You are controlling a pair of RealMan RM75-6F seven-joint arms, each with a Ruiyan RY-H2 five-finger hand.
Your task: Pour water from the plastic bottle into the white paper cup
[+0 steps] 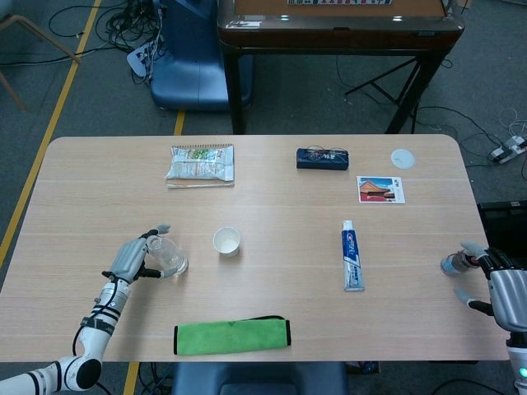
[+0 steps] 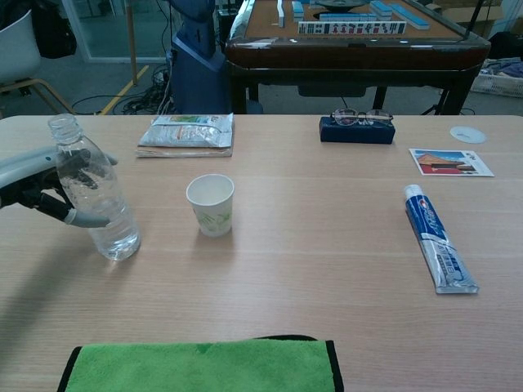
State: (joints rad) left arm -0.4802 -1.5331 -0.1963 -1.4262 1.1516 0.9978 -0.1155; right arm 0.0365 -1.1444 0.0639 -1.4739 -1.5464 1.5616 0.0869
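My left hand comes in low from the table's left edge, fingers wrapped around the clear plastic water bottle, which stands uncapped and upright on the light wooden table. The white paper cup stands upright just to the bottle's right, apart from it. My right hand sits at the table's right edge, fingers spread; I cannot tell whether it touches the small object beside it.
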